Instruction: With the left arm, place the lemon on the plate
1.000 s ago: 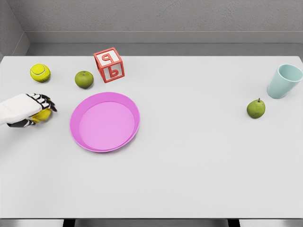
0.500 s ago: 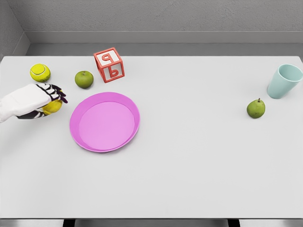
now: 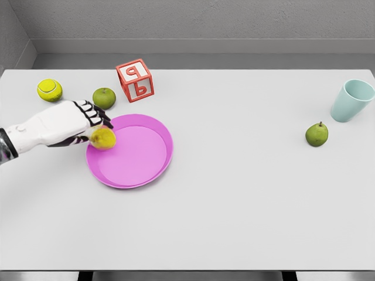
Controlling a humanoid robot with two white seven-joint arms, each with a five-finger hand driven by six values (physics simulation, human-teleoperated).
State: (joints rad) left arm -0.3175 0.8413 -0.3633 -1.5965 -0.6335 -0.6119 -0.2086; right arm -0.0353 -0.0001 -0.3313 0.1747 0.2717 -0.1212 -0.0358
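The yellow lemon [image 3: 104,139] is held in my left hand [image 3: 92,126], whose fingers are curled over it from above and behind. The hand comes in from the left edge on a white forearm, and the lemon hangs over the left rim of the pink plate [image 3: 137,157]. The plate lies on the white table left of the middle, with nothing resting in it. Whether the lemon touches the plate I cannot tell. My right arm does not show.
Behind the hand sits a green apple [image 3: 104,98], with a yellow tennis ball [image 3: 50,89] further left. A red letter block [image 3: 135,80] stands behind the plate. At the far right are a green pear [image 3: 316,134] and a teal cup [image 3: 351,100].
My left hand has carried the lemon to the right, from beside the table's left edge to over the plate's left rim. More of the forearm now shows.
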